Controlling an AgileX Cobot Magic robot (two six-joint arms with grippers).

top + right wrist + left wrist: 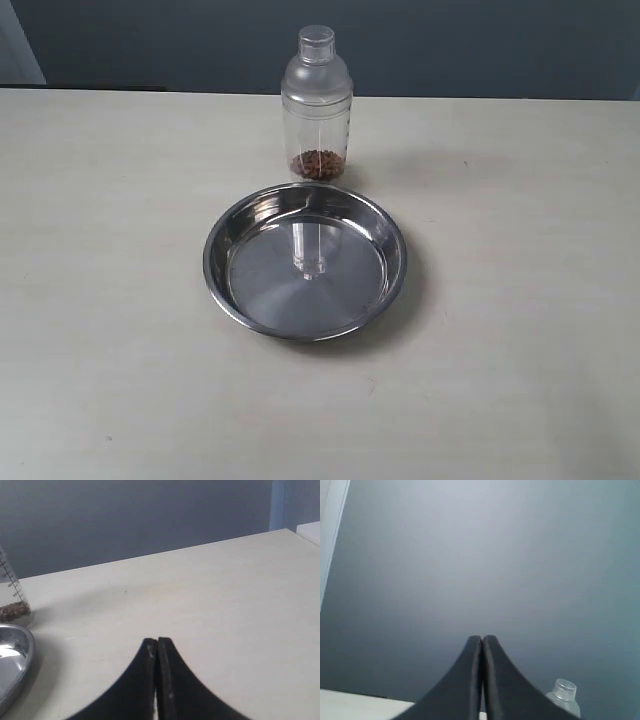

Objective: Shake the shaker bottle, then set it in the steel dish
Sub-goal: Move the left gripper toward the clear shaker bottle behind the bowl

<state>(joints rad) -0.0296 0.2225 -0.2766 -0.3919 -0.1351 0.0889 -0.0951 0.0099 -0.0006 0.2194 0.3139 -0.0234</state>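
Currently: left fingers [465, 690] pressed together, empty, tilted upward; right fingers [142, 680] likewise, low over table [225, 605]; shaker bottle [317, 105] upright just beyond steel dish [214, 262]; table open both sides.

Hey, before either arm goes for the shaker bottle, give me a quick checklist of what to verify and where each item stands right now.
1. Tall clear plastic shaker bottle standing upright on the beige table: ok.
2. Its small cylindrical cap on: ok; tightness, cannot tell.
3. Shallow round shiny steel dish holds nothing: ok.
4. The left gripper open for a grasp: not ok, shut.
5. The right gripper open: not ok, shut.
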